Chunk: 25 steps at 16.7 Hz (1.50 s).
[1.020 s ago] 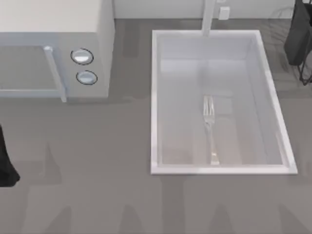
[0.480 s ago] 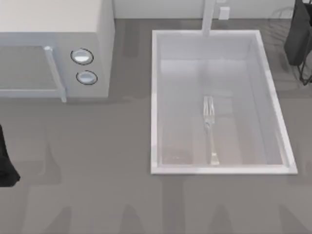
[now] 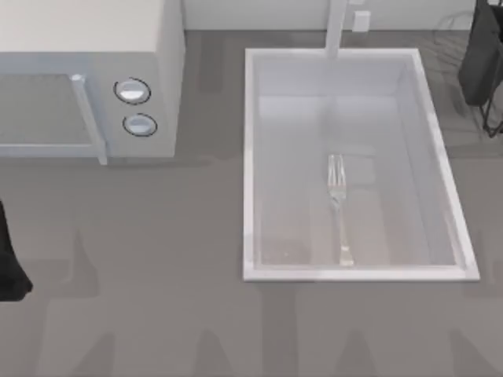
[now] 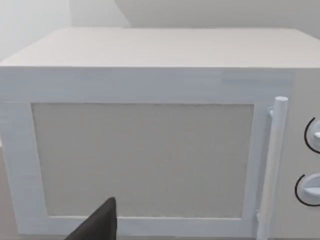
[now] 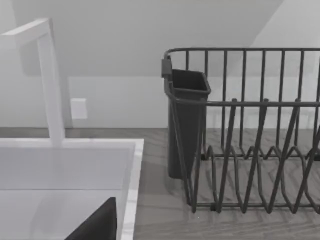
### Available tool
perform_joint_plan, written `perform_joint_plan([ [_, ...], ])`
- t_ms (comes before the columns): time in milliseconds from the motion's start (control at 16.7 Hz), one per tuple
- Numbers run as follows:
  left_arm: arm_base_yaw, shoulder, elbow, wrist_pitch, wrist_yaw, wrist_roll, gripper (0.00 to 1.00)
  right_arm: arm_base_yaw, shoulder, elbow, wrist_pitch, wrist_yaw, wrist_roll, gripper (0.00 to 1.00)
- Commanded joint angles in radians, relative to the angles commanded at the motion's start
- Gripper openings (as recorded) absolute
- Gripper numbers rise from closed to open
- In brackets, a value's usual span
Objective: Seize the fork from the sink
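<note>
The silver fork [image 3: 339,208] lies flat on the floor of the sink [image 3: 248,157], right of the middle, with its tines toward the back and its handle toward the front rim. My left arm [image 3: 9,267] is parked at the table's left edge, far from the sink. One dark finger [image 4: 97,225] of the left gripper faces the microwave. My right gripper is not over the sink.
A white microwave [image 3: 86,47] with two round knobs stands at the back left. A white faucet [image 3: 336,27] rises behind the sink. A dark wire dish rack [image 5: 250,140] with a cutlery cup stands to the sink's right [image 3: 479,63].
</note>
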Motion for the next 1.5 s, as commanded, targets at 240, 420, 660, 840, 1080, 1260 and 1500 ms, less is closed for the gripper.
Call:
perform_joint_plan([
  [240,0.0,0.0,0.0,0.0,0.0,0.0,1.0,0.0,0.0,0.0,0.0,0.0,0.0,1.0],
  [420,0.0,0.0,0.0,0.0,0.0,0.0,1.0,0.0,0.0,0.0,0.0,0.0,0.0,1.0],
  [660,0.0,0.0,0.0,0.0,0.0,0.0,1.0,0.019,0.098,0.077,-0.067,-0.002,0.035,1.0],
  [840,0.0,0.0,0.0,0.0,0.0,0.0,1.0,0.049,0.272,0.224,-0.179,-0.004,0.092,1.0],
  [1080,0.0,0.0,0.0,0.0,0.0,0.0,1.0,0.107,0.601,0.518,-0.379,-0.007,0.188,1.0],
  [1260,0.0,0.0,0.0,0.0,0.0,0.0,1.0,0.161,0.898,0.787,-0.554,-0.008,0.261,1.0],
  [1500,0.0,0.0,0.0,0.0,0.0,0.0,1.0,0.238,1.318,1.169,-0.789,-0.008,0.347,1.0],
])
